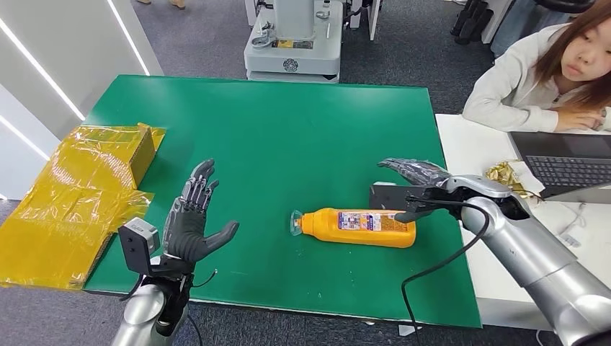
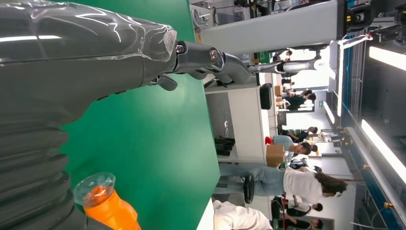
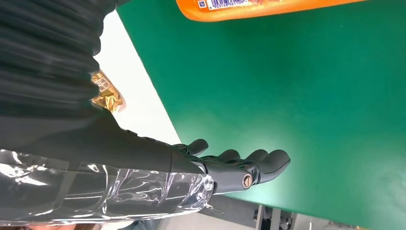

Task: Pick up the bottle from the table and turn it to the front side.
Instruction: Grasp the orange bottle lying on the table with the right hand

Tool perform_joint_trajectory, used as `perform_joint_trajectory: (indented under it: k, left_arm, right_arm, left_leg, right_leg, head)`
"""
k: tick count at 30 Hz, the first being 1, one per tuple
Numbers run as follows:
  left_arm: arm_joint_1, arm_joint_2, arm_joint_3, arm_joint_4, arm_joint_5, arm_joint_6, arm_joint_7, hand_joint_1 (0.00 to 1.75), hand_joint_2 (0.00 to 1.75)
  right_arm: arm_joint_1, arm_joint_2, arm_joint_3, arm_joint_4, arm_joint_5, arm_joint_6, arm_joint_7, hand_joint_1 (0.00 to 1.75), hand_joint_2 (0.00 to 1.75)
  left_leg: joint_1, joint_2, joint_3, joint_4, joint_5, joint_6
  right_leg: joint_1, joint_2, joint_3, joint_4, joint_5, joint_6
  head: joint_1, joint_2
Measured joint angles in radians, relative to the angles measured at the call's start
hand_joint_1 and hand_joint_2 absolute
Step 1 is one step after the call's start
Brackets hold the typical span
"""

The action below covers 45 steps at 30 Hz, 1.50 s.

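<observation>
You see two arms with smooth silver metal tubes. The right arm (image 1: 537, 252) is thick and shiny, and a thin black cable (image 1: 439, 267) runs in a loop along it. Each arm ends in a dark grey hand with many jointed fingers: the left hand (image 1: 191, 220) and the right hand (image 1: 418, 173). Near the left wrist sits a small grey box (image 1: 139, 238) on a black bracket. In the wrist views, a grey ribbed cover (image 2: 28, 163) and clear shiny plastic film (image 3: 110, 191) wrap the wrist. A small round screw (image 3: 247, 180) marks a finger.
</observation>
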Motion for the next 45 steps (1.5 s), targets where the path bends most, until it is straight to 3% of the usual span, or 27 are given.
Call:
perform_joint_trajectory:
  k: [5, 9, 13, 22, 33, 45]
  left_arm:
    - [-0.003, 0.0, 0.0, 0.0, 0.002, -0.002, 0.001, 0.0, 1.75]
    - [-0.013, 0.0, 0.0, 0.001, 0.014, -0.002, 0.004, 0.0, 1.75]
    - [-0.016, 0.0, 0.0, 0.001, 0.018, -0.001, 0.007, 0.0, 1.75]
    - [-0.017, 0.0, 0.0, 0.0, 0.021, 0.01, 0.01, 0.0, 1.75]
    - [-0.017, 0.0, 0.0, 0.0, 0.019, 0.01, 0.01, 0.0, 1.75]
    - [-0.037, 0.0, 0.0, 0.008, 0.04, 0.003, 0.019, 0.0, 1.75]
  right_arm:
    - [-0.006, 0.006, 0.015, 0.016, -0.008, 0.007, -0.004, 0.0, 1.75]
    - [-0.057, 0.029, 0.072, 0.087, -0.027, 0.093, -0.021, 0.0, 1.75]
    - [-0.091, 0.047, 0.107, 0.123, -0.037, 0.119, -0.024, 0.0, 1.75]
    - [-0.112, 0.105, 0.15, 0.187, -0.071, 0.048, -0.076, 0.0, 1.75]
    - [-0.112, 0.138, 0.172, 0.223, -0.079, 0.062, -0.078, 0.0, 1.75]
    - [-0.106, 0.144, 0.227, 0.244, -0.017, 0.101, -0.027, 0.0, 1.75]
  left_leg:
    - [0.0, 0.0, 0.0, 0.0, 0.0, 0.0]
    - [0.0, 0.0, 0.0, 0.0, 0.0, 0.0]
    - [0.0, 0.0, 0.0, 0.0, 0.0, 0.0]
    - [0.0, 0.0, 0.0, 0.0, 0.0, 0.0]
    - [0.0, 0.0, 0.0, 0.0, 0.0, 0.0]
    - [0.0, 0.0, 0.001, 0.0, 0.0, 0.0]
  right_leg:
    - [0.0, 0.0, 0.0, 0.0, 0.0, 0.0]
    - [0.0, 0.0, 0.0, 0.0, 0.0, 0.0]
    - [0.0, 0.0, 0.0, 0.0, 0.0, 0.0]
    - [0.0, 0.0, 0.0, 0.0, 0.0, 0.0]
    - [0.0, 0.0, 0.0, 0.0, 0.0, 0.0]
    - [0.0, 0.001, 0.0, 0.0, 0.0, 0.0]
  head:
    - [0.0, 0.0]
    - [0.0, 0.0]
    - [0.0, 0.0]
    - [0.0, 0.0]
    - [0.0, 0.0]
    - [0.0, 0.0]
